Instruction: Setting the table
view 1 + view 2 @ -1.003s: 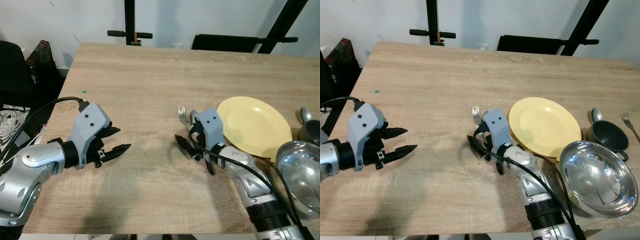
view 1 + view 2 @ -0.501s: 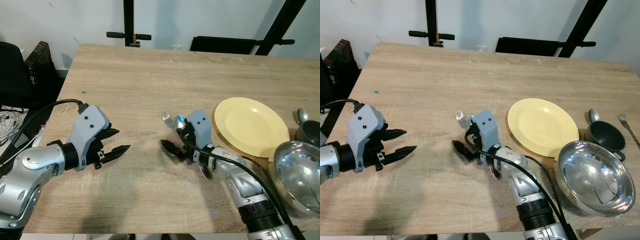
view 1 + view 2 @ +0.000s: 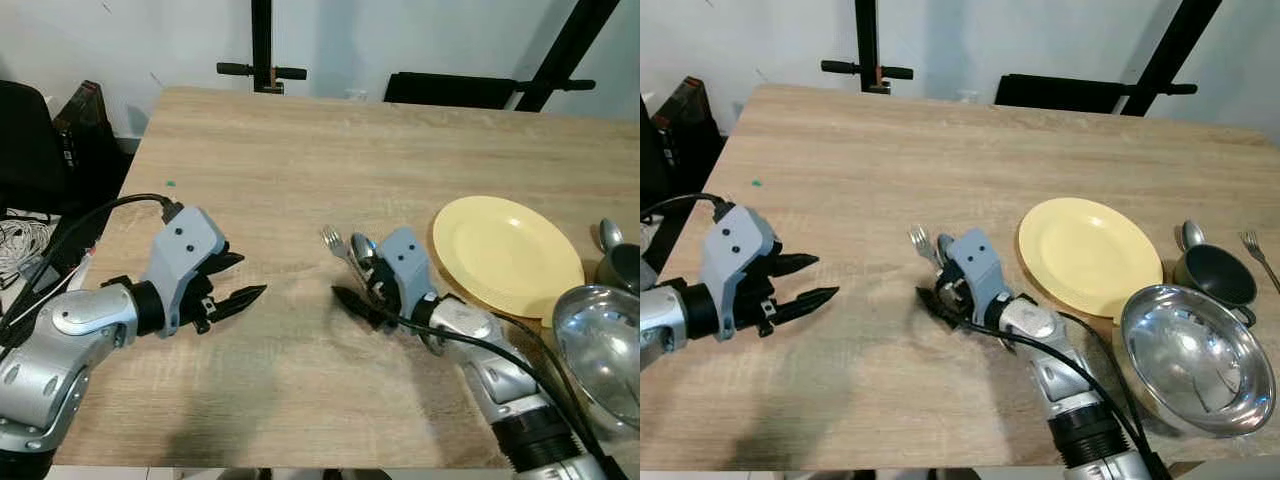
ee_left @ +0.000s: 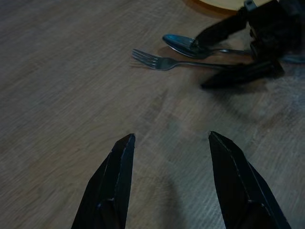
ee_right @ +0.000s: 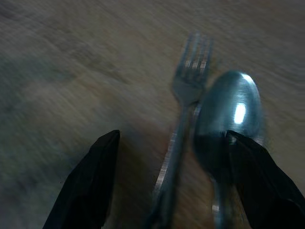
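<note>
A silver fork (image 3: 336,245) and spoon (image 3: 362,249) lie side by side on the wooden table (image 3: 300,130), left of a yellow plate (image 3: 508,255). My right gripper (image 3: 352,280) rests low on the table over their handles. It is open, one finger on each side of the pair. The right wrist view has the fork (image 5: 183,124) and spoon (image 5: 228,112) between the two fingers. My left gripper (image 3: 236,280) hovers open over bare wood further left, pointing toward the cutlery, with nothing in it. The fork (image 4: 162,62) and spoon (image 4: 183,44) lie ahead of it.
A steel bowl (image 3: 1196,360) stands at the near right corner. Behind it is a dark cup (image 3: 1215,272) with a second spoon (image 3: 1189,234) and a second fork (image 3: 1257,250) beside it. Black stands and a dark chair (image 3: 25,140) are off the table's far and left sides.
My right gripper has shifted left, away from the plate, and the fork and spoon have slid left with it. The left gripper has stayed where it was.
</note>
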